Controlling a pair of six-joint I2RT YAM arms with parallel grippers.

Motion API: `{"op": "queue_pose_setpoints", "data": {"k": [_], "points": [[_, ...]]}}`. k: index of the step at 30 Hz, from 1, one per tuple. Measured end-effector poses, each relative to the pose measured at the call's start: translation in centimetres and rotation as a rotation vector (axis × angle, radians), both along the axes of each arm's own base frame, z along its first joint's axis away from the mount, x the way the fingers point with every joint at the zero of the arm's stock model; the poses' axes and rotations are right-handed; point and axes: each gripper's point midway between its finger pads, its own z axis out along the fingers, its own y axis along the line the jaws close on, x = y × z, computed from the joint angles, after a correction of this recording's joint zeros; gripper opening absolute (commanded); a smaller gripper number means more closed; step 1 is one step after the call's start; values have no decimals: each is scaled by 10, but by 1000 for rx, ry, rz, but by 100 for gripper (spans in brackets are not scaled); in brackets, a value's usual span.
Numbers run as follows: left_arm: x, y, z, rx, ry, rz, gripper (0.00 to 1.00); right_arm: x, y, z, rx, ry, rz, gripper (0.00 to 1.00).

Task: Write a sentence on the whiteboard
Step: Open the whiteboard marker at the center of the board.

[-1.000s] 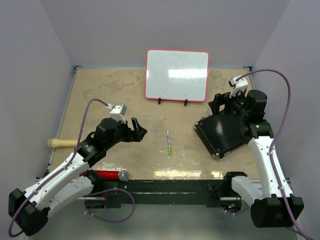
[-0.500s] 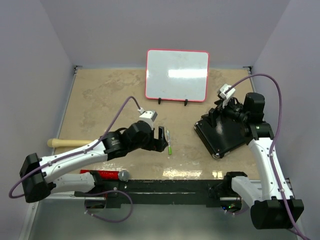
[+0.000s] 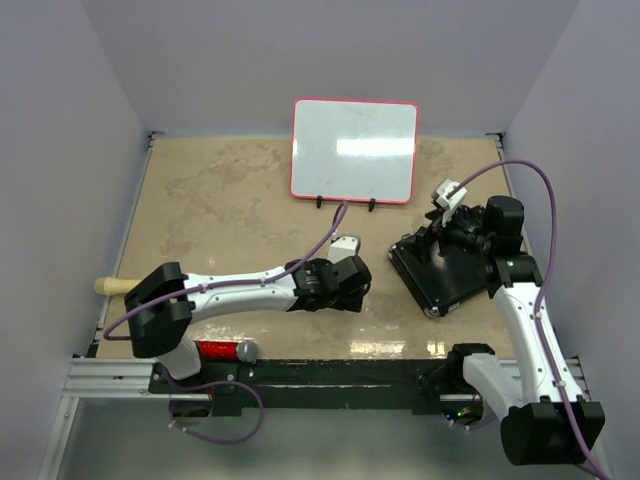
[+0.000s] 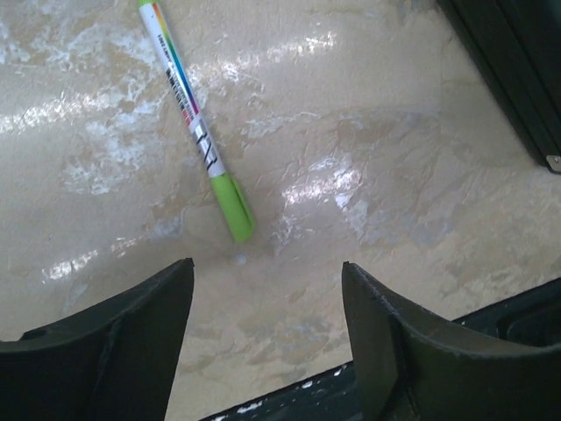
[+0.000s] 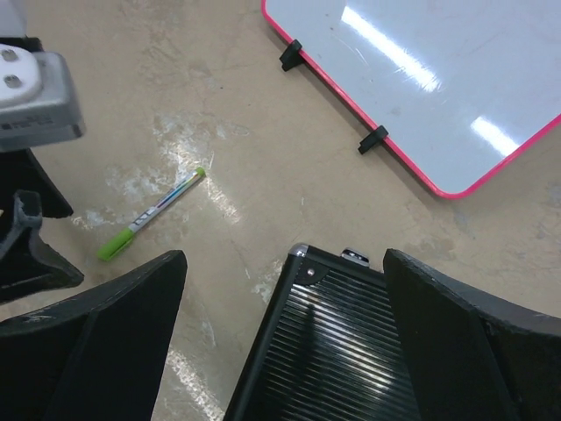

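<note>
While the glossy white rectangular whiteboard with a thin red rim point(image 3: 354, 150) stands propped on two small black feet at the middle of the far edge of the sandy, marbled desk point(image 3: 220, 200), both arms reach in over the desk's middle. Bright streaks of reflected light cross the board's face.

The left fingers point(image 3: 353, 284) hover low over the centre of the desk, spread apart and grasping nothing; bare desk shows in the gap between them. Just beyond their tips, in the left wrist view, lies a slim white marker pen with coloured print and a lime-green cap point(image 4: 195, 123). It is flat on the desk, with its green end nearest the fingers and not touching them. From above, the pen is hidden under the left arm's wrist.

The right fingers point(image 3: 428, 246) hang over the right half of the desk, released to a wide spread with nothing held. Beneath them lies a black rectangular ribbed pad with metal corners point(image 3: 447, 270), turned at an angle to the desk's edges. The fingers do not touch it.

At the desk's left edge a pale wooden handle point(image 3: 122, 286) pokes in, and along the near edge lies a red cylinder with a grey end point(image 3: 222, 350).
</note>
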Motion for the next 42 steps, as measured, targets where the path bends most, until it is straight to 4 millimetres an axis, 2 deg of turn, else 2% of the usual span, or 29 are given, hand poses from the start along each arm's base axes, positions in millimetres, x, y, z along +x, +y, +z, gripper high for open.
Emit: {"op": "queue_pose_setpoints", "data": {"k": [2, 4, 5, 10, 15, 20, 24, 25, 26, 33, 35, 37, 42], "points": [[4, -7, -4, 16, -2, -1, 67, 0, 0, 3, 0, -14, 0, 99], [7, -11, -10, 37, 0, -7, 60, 0, 0, 5, 0, -24, 0, 99], [8, -11, -14, 54, 4, -4, 60, 0, -1, 5, 0, -28, -3, 99], [13, -4, -37, 139, 30, 0, 47, 2, -8, 4, 0, -28, -28, 99], [21, 6, -49, 184, 51, 7, 36, 2, -9, 4, 0, -28, -31, 99], [28, 10, -52, 182, 71, 4, 34, 2, -9, 4, 0, -28, -33, 99], [26, 8, -62, 187, 102, -21, 33, 2, -9, 4, 0, -28, -34, 99], [24, 7, -65, 189, 114, -31, 31, 2, -9, 4, 0, -28, -34, 99], [22, 6, -69, 189, 124, -36, 26, 2, -9, 4, 0, -28, -34, 99], [22, 0, -70, 175, 134, -69, 13, 2, -10, 4, 0, -29, -35, 98], [22, 1, -70, 176, 137, -73, 5, 2, -10, 4, 1, -29, -34, 98], [23, 1, -70, 180, 135, -85, 0, 2, -9, 5, 1, -29, -33, 99], [30, 3, -69, 193, 84, -150, 0, -1, -5, 4, 8, -31, 4, 99]]}}
